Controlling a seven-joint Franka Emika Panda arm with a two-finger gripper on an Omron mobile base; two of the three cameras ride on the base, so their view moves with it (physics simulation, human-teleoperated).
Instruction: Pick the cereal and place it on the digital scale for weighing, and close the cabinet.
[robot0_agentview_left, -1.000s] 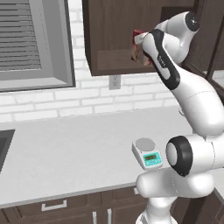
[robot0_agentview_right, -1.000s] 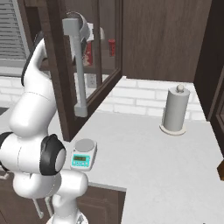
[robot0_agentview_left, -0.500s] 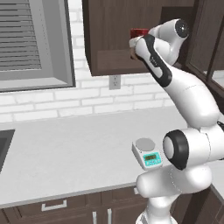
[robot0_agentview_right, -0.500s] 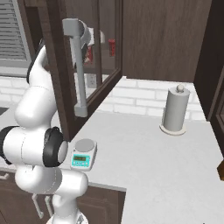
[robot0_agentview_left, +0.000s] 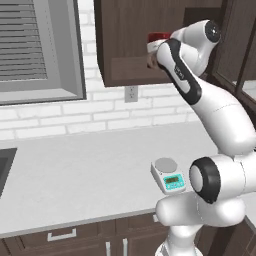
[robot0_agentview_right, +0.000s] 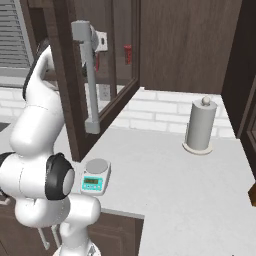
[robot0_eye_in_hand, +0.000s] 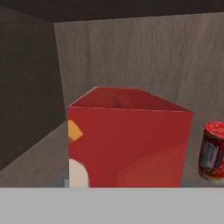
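Cereal sits inside the cabinet, upright on the shelf floor. Hand view: the red box is seen close up, a broad face w/ a pale whitish patch + small orange mark at its lower left toward the camera, top edge level, top face receding toward the cabinet's back wall. Long axis looks vertical, but the box bottom is cut off by the frame so can't confirm full height. Box is turned slightly, left vertical edge nearest the camera, near the cabinet's left side wall. Small red can stands upright just beside it on the right, apart from it, w/ a gap between. Left base view: arm reaches up into the open cabinet, a bit of red cereal shows past the wrist; gripper is buried at the shelf, fingers themselves not visible. Jaws are drawn in about as tight as they go, around the cereal as far as pics allow; actual contact pts hidden. Digital scale sits on the grey counter near the front edge, just beside the robot base, plate bare, teal panel facing front. Right base view: glass cabinet door stands swung open w/ silver bar handle vertical; digital scale below it, paper towel roll upright well apart by the back wall.
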